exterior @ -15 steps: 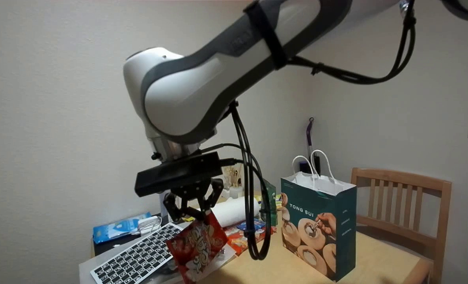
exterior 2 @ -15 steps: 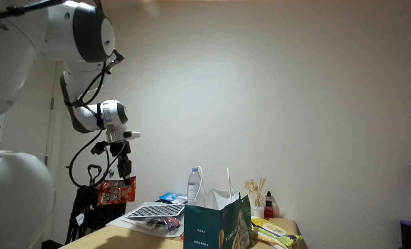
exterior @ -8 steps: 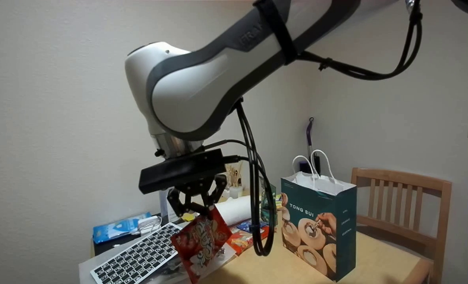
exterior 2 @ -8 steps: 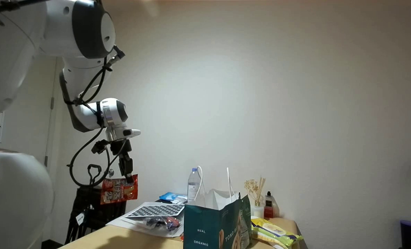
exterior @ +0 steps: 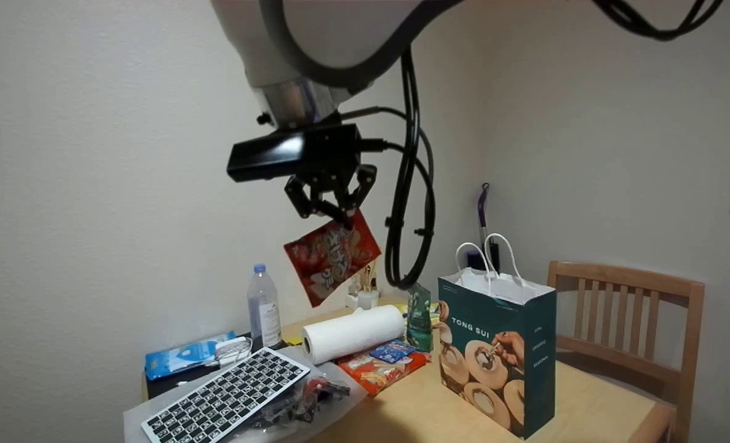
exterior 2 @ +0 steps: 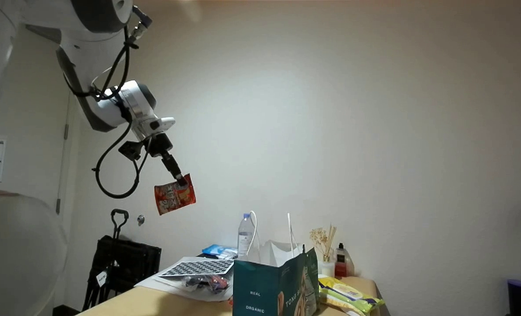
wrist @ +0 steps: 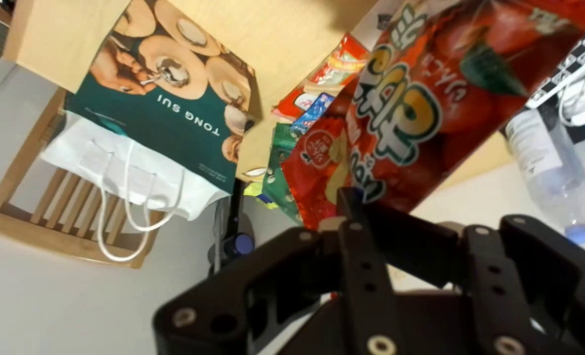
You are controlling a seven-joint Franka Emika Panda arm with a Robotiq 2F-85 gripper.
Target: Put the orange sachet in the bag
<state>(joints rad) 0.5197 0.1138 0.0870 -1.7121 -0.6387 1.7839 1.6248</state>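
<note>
**Orange sachet (exterior: 333, 257) pinched aloft, well apart from the bag (exterior: 491, 357)**

Your jaws are pressed together on the orange sachet, pinching it near one upper corner. It hangs tilted in the air, well above the level of the counter (exterior: 426, 407), and in both exterior views you see it touching only the jaws. In the wrist view its printed face hides part of what lies behind it.

The bag stands upright, mouth facing up, toward the edge of the counter where you see a chair (exterior: 626, 277). Toward the opposite edge lies a black-and-white gridded board (exterior: 229, 394). Along the wall-side edge you have a white roll (exterior: 355, 332) on its side, then a red packet (exterior: 380, 374) with a small blue packet (exterior: 392, 351) over it. A green pouch (exterior: 419, 320) is just beside the bag; you cannot tell whether they touch. Near a wall-side corner lies a yellow-and-green pack (exterior 2: 347, 292).
</note>
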